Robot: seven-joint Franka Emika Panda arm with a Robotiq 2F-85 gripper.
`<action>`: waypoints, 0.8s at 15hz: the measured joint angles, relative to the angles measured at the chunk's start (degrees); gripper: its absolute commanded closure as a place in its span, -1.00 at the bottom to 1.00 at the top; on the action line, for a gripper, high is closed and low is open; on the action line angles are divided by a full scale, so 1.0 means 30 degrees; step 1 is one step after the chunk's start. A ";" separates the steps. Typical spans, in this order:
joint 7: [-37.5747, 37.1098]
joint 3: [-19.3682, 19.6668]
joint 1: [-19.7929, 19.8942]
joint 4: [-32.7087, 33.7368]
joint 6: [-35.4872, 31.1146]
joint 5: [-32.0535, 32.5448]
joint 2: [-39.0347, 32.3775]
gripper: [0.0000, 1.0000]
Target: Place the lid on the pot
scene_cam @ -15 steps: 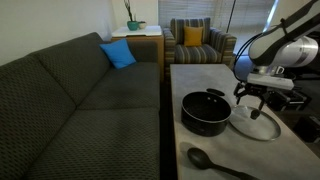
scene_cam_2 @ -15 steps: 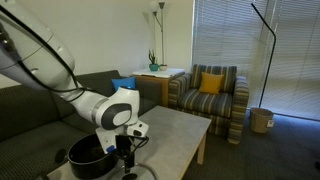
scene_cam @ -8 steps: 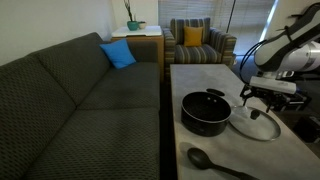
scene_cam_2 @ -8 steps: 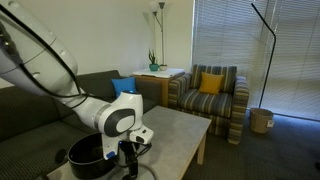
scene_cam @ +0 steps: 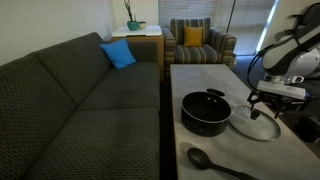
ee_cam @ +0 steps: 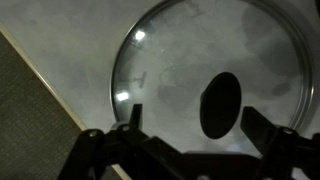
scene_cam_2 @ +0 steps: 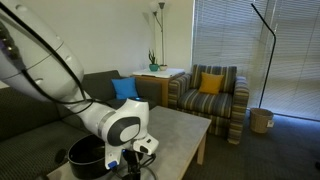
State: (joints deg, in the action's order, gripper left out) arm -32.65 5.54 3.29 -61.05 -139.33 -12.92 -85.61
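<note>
The black pot (scene_cam: 205,112) stands on the light table, with its dark rim also low in an exterior view (scene_cam_2: 88,157). The glass lid (scene_cam: 255,126) lies flat on the table beside the pot, away from the sofa. In the wrist view the lid (ee_cam: 190,50) fills the frame, with its dark knob (ee_cam: 221,103) between my fingers. My gripper (scene_cam: 267,105) hangs open just above the lid and holds nothing. It also shows in the wrist view (ee_cam: 198,125) and in an exterior view (scene_cam_2: 135,165).
A black plastic spoon (scene_cam: 215,162) lies on the table (scene_cam: 200,75) in front of the pot. A dark sofa (scene_cam: 80,100) with a blue cushion (scene_cam: 118,54) runs along the table. A striped armchair (scene_cam: 195,40) stands at its far end.
My gripper has shifted away from the pot, out over the lid, and dropped a little lower. The lid and pot have not moved.
</note>
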 measured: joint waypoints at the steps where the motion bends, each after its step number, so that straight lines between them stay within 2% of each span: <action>1: 0.0000 -0.0064 0.0178 -0.0007 -0.0129 -0.0047 0.0000 -1.00; 4: 0.0177 -0.0630 0.0705 -0.0002 -0.0449 -0.0288 0.0001 -1.00; 12: 0.0126 -0.0586 0.0561 0.0133 -0.0470 -0.0223 0.0007 -1.00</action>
State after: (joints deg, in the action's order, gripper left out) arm -32.27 3.79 4.97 -60.65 -140.75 -13.59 -85.59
